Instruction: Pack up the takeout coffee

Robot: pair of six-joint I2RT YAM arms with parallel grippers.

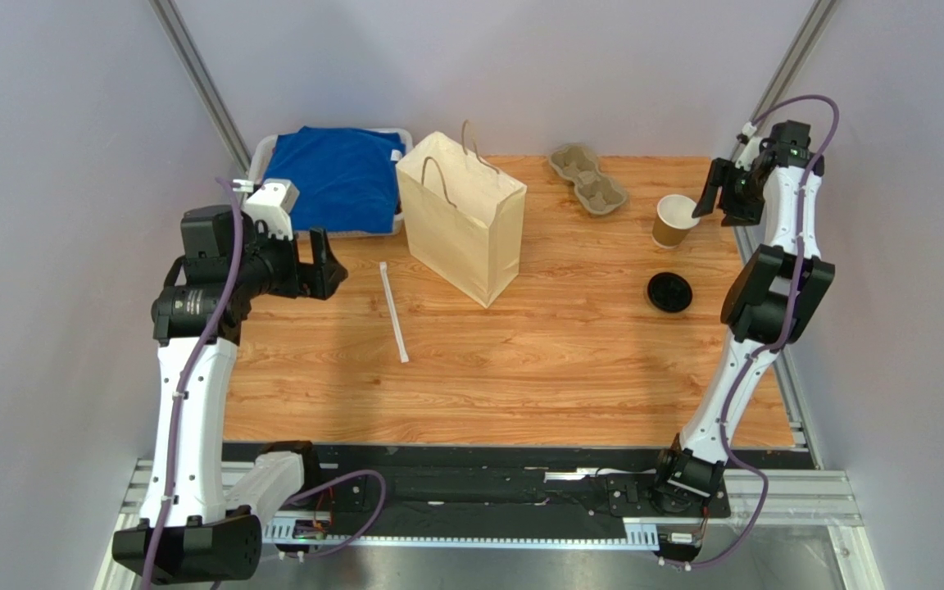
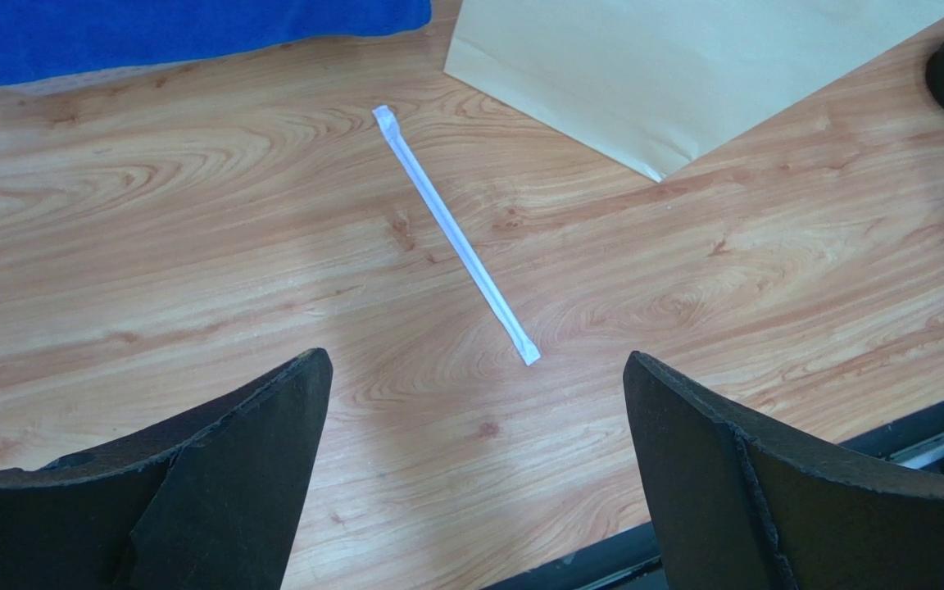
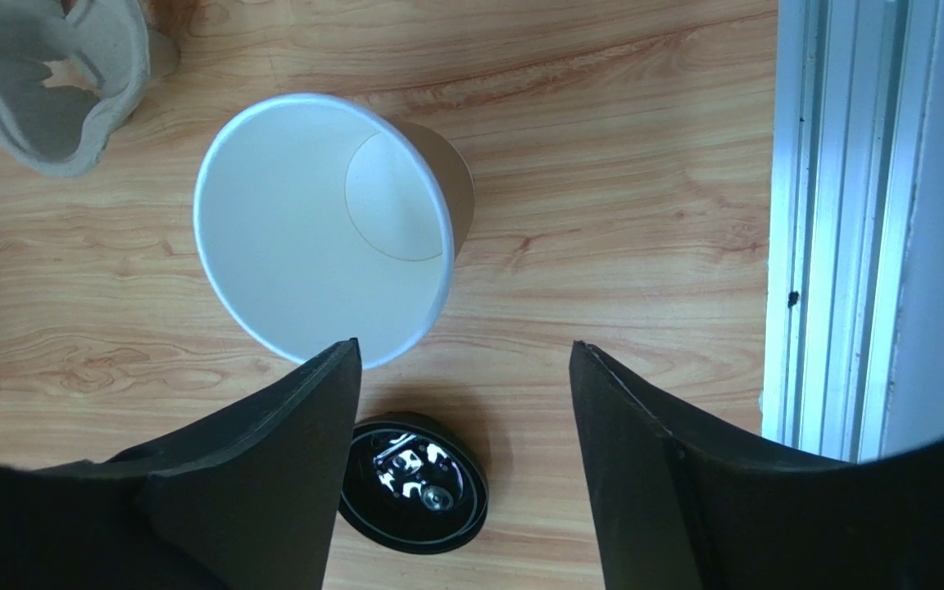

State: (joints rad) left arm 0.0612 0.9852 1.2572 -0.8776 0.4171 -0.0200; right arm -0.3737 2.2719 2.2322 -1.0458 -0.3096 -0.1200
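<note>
The takeout coffee is in two pieces: a brown paper cup [image 1: 674, 221] stands open and lidless at the back right, and its round black lid [image 1: 669, 293] lies flat on the table just nearer. In the right wrist view the cup [image 3: 323, 228] shows its white, empty inside, with the lid [image 3: 415, 482] below it. My right gripper [image 3: 462, 357] hovers beside the cup [image 1: 713, 197], open, nothing between its fingers. A tan paper bag [image 1: 461, 216] stands upright mid-table. My left gripper [image 1: 324, 267] is open at the left, above bare wood [image 2: 475, 359].
A thin white straw [image 1: 393, 312] lies left of the bag, ahead of the left fingers [image 2: 455, 234]. A grey pulp cup tray [image 1: 587, 177] sits at the back. A blue cloth in a bin [image 1: 342, 175] is back left. A metal rail [image 3: 834, 221] edges the table's right.
</note>
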